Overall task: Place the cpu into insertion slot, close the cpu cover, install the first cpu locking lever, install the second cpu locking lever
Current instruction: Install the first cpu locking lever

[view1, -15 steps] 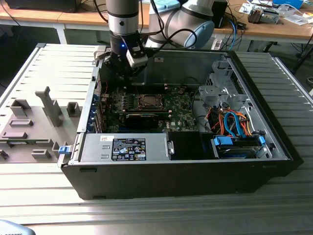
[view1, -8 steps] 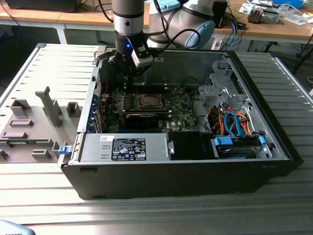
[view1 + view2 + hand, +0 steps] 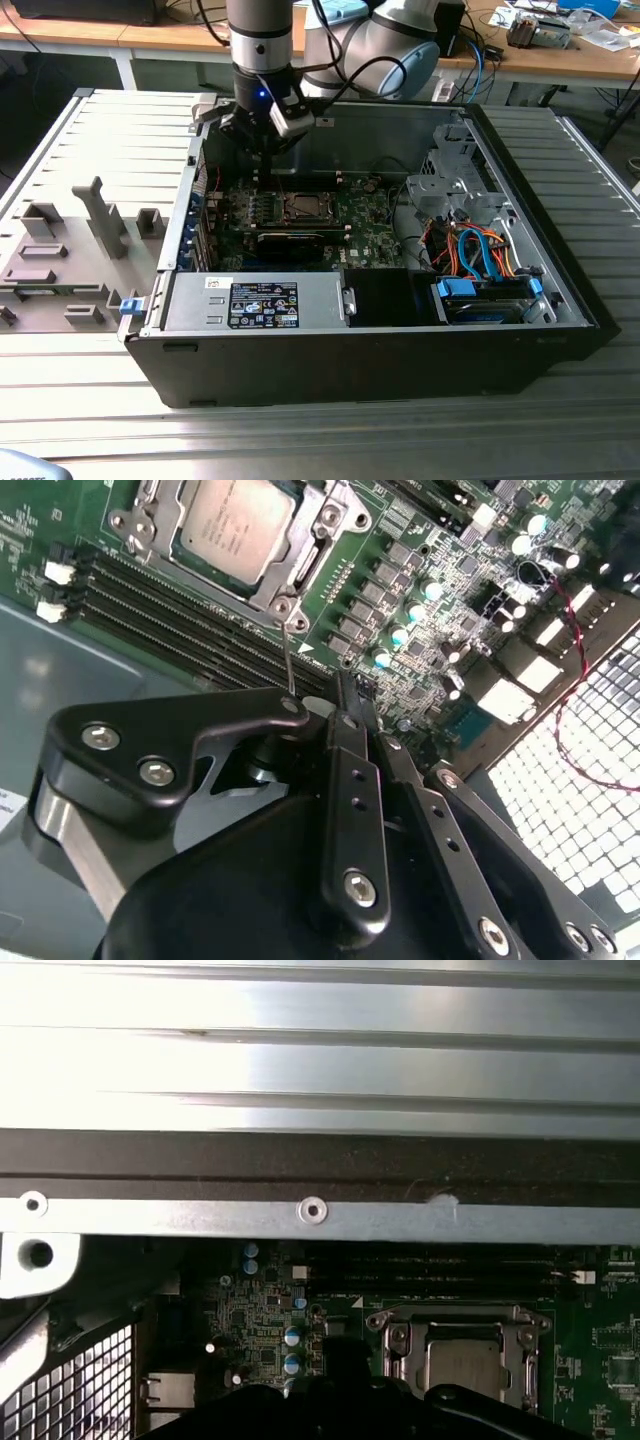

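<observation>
End effector (image 3: 262, 140) hovering inside the open PC case (image 3: 560, 300), above the motherboard (image 3: 420, 570). It's closed. cpu (image 3: 235, 520) seated in the insertion slot (image 3: 300, 565) just below it, cpu cover (image 3: 335, 515) down around the chip.

Pincer (image 3: 262, 150) above board; case wall (image 3: 300, 1215) close behind, drive cage (image 3: 450, 185) flanking, socket (image 3: 235, 525) unobstructed.

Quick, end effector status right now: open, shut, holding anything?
End effector: shut, holding nothing visible; it hangs beside the cpu cover, which lies closed over the cpu.
</observation>
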You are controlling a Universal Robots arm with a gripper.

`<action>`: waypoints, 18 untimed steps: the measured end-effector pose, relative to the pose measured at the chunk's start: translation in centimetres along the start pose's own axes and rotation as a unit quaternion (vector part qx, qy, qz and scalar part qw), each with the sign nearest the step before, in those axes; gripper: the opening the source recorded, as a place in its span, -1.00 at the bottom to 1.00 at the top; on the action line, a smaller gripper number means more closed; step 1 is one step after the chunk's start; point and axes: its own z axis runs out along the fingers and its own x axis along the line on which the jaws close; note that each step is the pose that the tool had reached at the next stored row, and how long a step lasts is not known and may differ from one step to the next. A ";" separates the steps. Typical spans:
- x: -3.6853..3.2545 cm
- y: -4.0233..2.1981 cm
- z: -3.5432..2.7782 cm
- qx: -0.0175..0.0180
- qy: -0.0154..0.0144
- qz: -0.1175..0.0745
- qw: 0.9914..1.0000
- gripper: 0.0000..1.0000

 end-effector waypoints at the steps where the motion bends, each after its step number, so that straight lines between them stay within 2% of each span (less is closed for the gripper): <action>1: -0.02 0.00 0.00 -0.001 0.000 -0.001 1.000 -0.79; 5: -0.42 0.01 0.00 -0.003 0.000 -0.003 1.000 -0.79; 18: -1.68 -0.03 0.01 -0.004 0.000 -0.003 1.000 -0.79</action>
